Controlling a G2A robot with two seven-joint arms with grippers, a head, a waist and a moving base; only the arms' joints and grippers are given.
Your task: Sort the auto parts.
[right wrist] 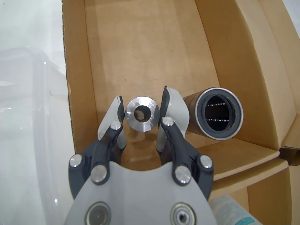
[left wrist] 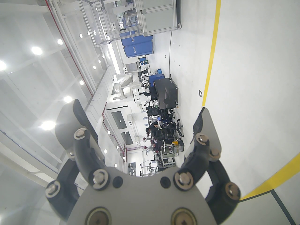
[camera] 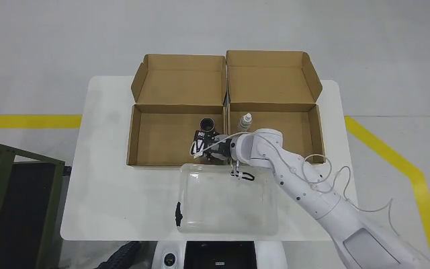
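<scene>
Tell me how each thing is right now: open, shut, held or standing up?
silver ring: held between two fingers.
right gripper: shut on the silver ring.
left gripper: open, empty.
black bearing: standing on its end in a box.
bearing's box: flap open.
second box: flap open.

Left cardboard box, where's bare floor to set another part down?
In the left cardboard box, the floor is bare from the left wall to the middle. Its right end is crowded: a linear bearing stands there, and the right tool holds a metal bushing beside it.
</scene>
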